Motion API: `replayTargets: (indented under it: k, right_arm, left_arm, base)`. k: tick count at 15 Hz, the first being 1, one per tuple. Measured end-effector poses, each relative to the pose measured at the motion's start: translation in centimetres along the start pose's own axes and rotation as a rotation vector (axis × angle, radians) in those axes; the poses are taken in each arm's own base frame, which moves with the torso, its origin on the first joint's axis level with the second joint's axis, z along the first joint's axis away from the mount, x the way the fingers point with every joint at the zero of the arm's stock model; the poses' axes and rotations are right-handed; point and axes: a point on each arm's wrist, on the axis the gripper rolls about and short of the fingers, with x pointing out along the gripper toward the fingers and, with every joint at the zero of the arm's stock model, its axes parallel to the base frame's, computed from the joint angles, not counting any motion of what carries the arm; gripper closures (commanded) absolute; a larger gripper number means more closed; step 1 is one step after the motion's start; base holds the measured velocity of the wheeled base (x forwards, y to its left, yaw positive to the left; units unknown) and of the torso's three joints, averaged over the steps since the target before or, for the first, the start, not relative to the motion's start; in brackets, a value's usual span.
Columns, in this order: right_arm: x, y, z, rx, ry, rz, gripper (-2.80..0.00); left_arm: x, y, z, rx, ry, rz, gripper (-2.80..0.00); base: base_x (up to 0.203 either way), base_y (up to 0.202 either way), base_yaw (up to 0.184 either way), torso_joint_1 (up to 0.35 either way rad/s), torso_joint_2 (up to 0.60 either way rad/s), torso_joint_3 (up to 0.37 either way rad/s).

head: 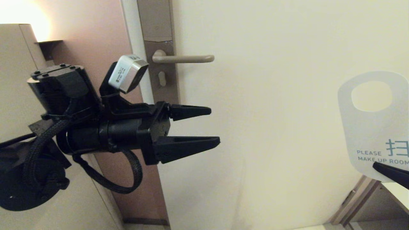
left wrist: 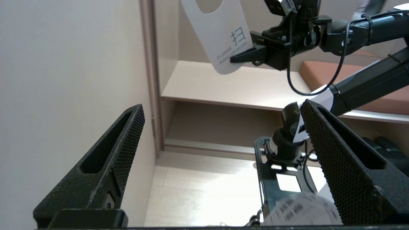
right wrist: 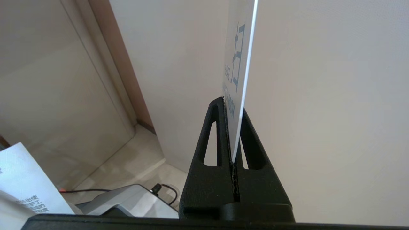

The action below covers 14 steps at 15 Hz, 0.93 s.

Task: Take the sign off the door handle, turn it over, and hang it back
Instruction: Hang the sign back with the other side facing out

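right hand [right wrist: 234,111] pinching sign [head: 374,124] bottom edge, door handle [head: 183,58] bare

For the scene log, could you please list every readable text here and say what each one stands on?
"PLEASE MAKE UP ROOM": white face of the sign, held by the right gripper.
Large Chinese character: same face, cut off at the head view's edge.
Camera label above the left gripper: too small.
Printed paper: too blurred.

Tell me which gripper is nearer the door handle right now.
Left. The left gripper hangs open just below the door handle; the right gripper is far off to the right, shut on the sign.
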Motion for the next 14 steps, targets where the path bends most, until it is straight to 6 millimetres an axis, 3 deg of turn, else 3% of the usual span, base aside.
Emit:
replayTargets:
  k: [4, 5, 11, 14]
  right_arm:
    - [-0.4, 0.3, -0.6, -0.001, -0.001, -0.002, 0.0]
    - [-0.5, 0.4, -0.8, -0.001, 0.0, -0.001, 0.0]
    - [-1.1, 1.0, -2.0, 0.0, 0.0, -0.001, 0.0]
    - [-1.4, 1.3, -2.4, -0.004, -0.005, -0.003, 0.0]
  left_arm:
    - [-2.8, -1.5, -0.3, 0.016, -0.005, 0.06, -2.8]
    - [-3.4, -1.7, -0.4, 0.03, -0.005, 0.076, 0.0]
    - [-5.7, -4.0, -0.5, 0.054, -0.017, 0.12, 0.0]
    - [-7.8, -5.1, -1.2, 0.055, -0.029, 0.237, 0.0]
  base:
    - [0.0, 0.0, 0.0, 0.0, 0.0, 0.0]
    - [0.0, 0.0, 0.0, 0.0, 0.0, 0.0]
    - [0.0, 0.0, 0.0, 0.0, 0.0, 0.0]
    - [0.0, 0.0, 0.0, 0.0, 0.0, 0.0]
